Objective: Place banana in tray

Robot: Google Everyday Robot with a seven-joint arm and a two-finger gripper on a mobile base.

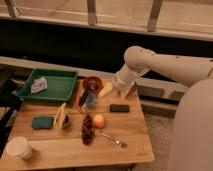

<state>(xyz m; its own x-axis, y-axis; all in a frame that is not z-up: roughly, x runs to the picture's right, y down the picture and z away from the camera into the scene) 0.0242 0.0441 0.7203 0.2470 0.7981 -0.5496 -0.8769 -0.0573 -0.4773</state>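
Observation:
The banana (pixel 60 114) is pale yellow and lies on the wooden table just right of the teal sponge (pixel 42 122). The green tray (pixel 60 93) sits at the table's back left, with a crumpled white object (pixel 38 85) in it. My gripper (pixel 106 89) hangs over the back right of the table, beside the red bowl (pixel 93 82). It is well to the right of the banana and the tray and apart from both. The white arm (pixel 150 62) reaches in from the right.
A dark red grape bunch (pixel 87 130) and an orange (pixel 99 120) lie mid-table, with a fork (pixel 113 139) in front of them. A small black block (pixel 119 107), a blue object (pixel 90 100) and a white cup (pixel 19 148) are also there. A dark wall runs behind.

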